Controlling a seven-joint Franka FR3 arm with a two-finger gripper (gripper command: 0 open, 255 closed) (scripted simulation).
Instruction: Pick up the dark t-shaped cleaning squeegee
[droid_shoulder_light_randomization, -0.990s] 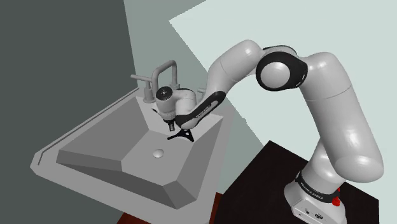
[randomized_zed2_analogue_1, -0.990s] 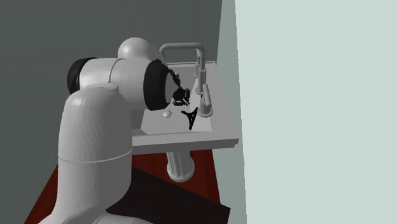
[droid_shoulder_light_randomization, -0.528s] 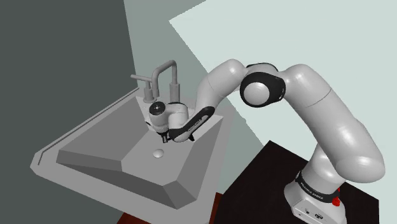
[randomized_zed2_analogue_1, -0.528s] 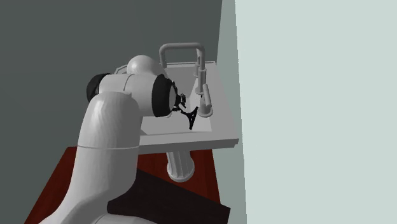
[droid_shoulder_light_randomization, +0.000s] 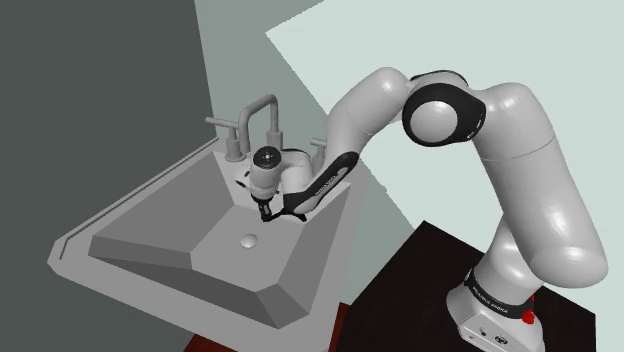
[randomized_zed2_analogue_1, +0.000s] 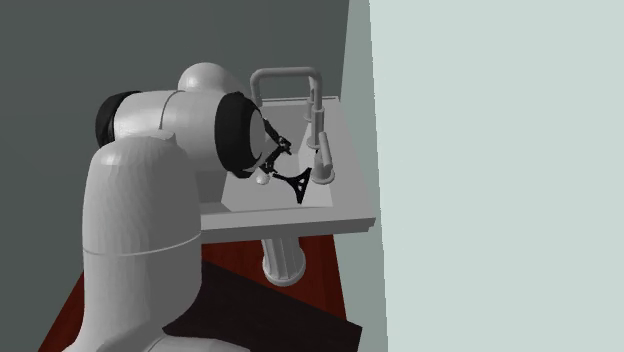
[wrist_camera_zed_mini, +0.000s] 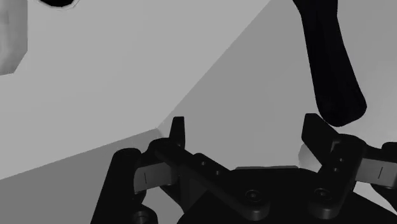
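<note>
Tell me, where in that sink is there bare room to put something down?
The basin floor from the drain toward the shoulder view's left is bare, as is the wide rim there. Crowded: below the faucet, where the open gripper hangs by the squeegee.

Squeegee (wrist_camera_zed_mini: 331, 57) cut off by wrist view's edge, sink (randomized_zed2_analogue_1: 350, 195) partly hidden behind arm (randomized_zed2_analogue_1: 140, 200)

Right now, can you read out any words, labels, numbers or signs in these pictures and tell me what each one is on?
Nothing can be read outright.
On the arm base: a line of small white lettering on its dark ring, too small to read.
On the forearm: small white lettering on its dark strip, too small to read.
On the sink, tap and squeegee: no text visible.
</note>
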